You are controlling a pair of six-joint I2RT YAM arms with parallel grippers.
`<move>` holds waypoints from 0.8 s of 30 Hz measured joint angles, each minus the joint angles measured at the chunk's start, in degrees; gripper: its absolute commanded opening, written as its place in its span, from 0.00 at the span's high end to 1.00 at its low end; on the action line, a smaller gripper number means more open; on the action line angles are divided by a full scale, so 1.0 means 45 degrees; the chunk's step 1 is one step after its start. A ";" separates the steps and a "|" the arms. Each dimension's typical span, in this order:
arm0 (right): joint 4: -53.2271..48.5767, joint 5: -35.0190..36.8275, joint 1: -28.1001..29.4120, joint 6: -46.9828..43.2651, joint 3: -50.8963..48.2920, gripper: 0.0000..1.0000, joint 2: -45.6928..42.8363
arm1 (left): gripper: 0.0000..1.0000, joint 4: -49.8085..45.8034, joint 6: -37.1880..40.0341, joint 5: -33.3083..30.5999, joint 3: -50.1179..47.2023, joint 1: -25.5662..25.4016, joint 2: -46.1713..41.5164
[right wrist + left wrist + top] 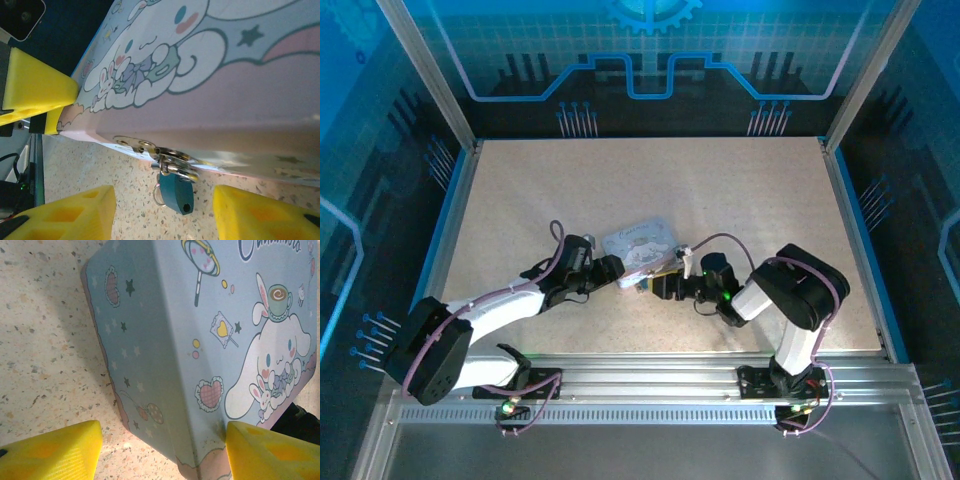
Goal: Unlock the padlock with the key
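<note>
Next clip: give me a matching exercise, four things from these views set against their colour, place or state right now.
Things:
1. padlock
2. tin
3. right hand
4. table

Descriptions:
A. speckled beige surface
B. open, one finger on either side of the padlock
C. teal, hanging at the tin's edge
D. pastel, with a white cartoon animal on the lid

Pairs: 1-C, 2-D, 3-B, 4-A
</note>
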 measured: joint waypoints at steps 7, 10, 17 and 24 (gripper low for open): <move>0.0563 -0.0272 0.0000 0.0044 0.0199 0.50 0.0568 | 0.33 0.0000 0.0000 -0.0005 0.0000 0.0000 0.0000; 0.0690 -0.0325 0.0000 0.0049 0.0267 0.50 0.0695 | 0.33 0.0005 0.0000 -0.0005 0.0000 0.0000 0.0000; 0.1107 -0.0457 0.0000 0.0053 0.0291 0.52 0.0967 | 0.33 0.0053 0.0000 0.0000 0.0000 0.0000 0.0029; 0.1209 -0.0554 0.0000 0.0087 0.0296 0.59 0.1049 | 0.33 0.0053 -0.0005 0.0000 0.0000 0.0000 0.0029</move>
